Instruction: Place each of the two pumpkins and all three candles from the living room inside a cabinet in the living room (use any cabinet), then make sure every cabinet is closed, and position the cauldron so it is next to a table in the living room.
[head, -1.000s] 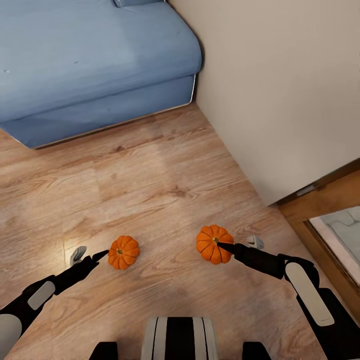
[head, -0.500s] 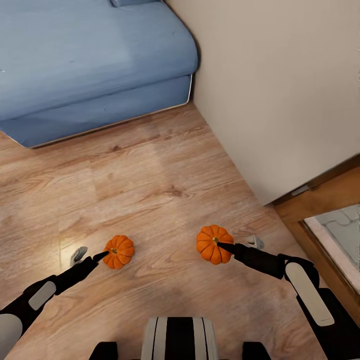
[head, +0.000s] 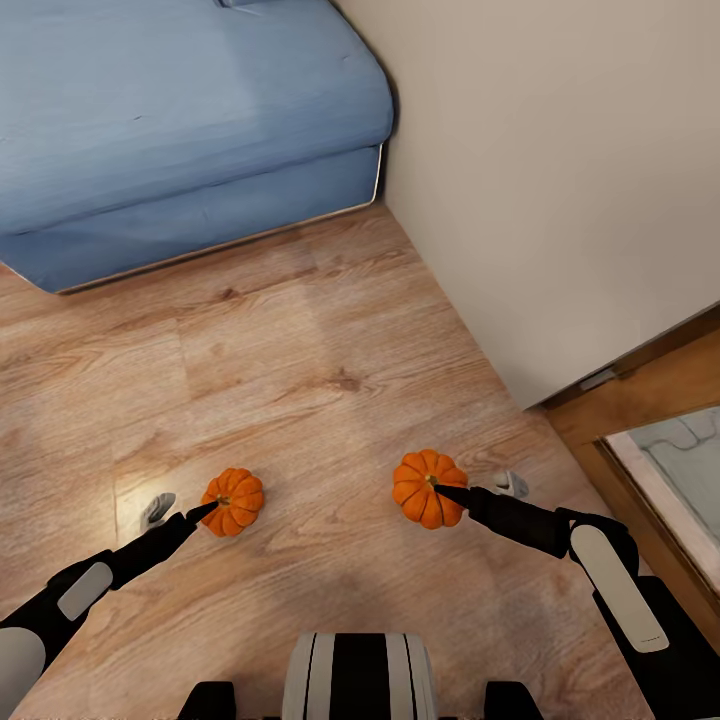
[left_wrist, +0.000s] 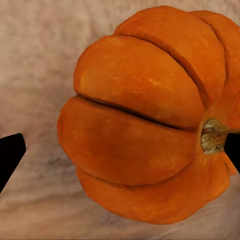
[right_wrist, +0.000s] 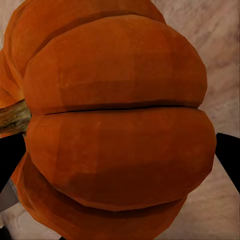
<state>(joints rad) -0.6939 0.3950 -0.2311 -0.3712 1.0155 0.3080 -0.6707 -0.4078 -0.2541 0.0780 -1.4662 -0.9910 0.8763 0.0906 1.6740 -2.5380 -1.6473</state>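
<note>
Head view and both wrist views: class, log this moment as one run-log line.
stage: pumpkins at grippers | left gripper: open around left pumpkin | right gripper: straddles right pumpkin, closure unclear | surface: wood floor | nearby: blue sofa

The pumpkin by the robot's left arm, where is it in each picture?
Head view: the left pumpkin sits low and left of centre, at the left tool tip.
Left wrist view: it looms large.
Right wrist view: that one is the other pumpkin.
Shared landmark: wooden floor.

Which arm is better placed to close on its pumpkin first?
Probably the right: the right gripper has one side of its pumpkin filling the gap between its fingertips in the wrist view, while the left pumpkin sits off-centre between the left gripper's fingers.
</note>
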